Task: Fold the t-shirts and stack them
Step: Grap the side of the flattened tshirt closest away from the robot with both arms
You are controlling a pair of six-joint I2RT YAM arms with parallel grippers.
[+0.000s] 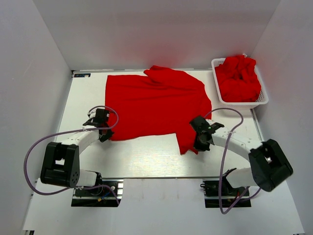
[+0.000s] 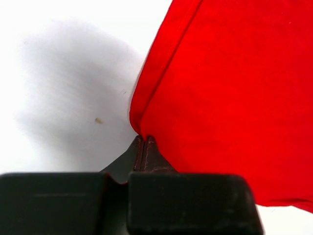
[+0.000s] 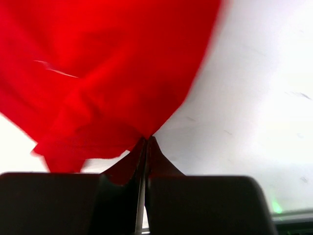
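I see one red t-shirt (image 1: 151,105) spread on the table (image 1: 142,159), with more t-shirts (image 1: 238,78) heaped in the white basket (image 1: 238,104) at far right. My left gripper (image 2: 143,139) is clenched on its near-left corner, my right gripper (image 3: 146,141) on its near-right corner

Bright even light; t-shirt (image 3: 98,73) edge blurred, perhaps by motion.
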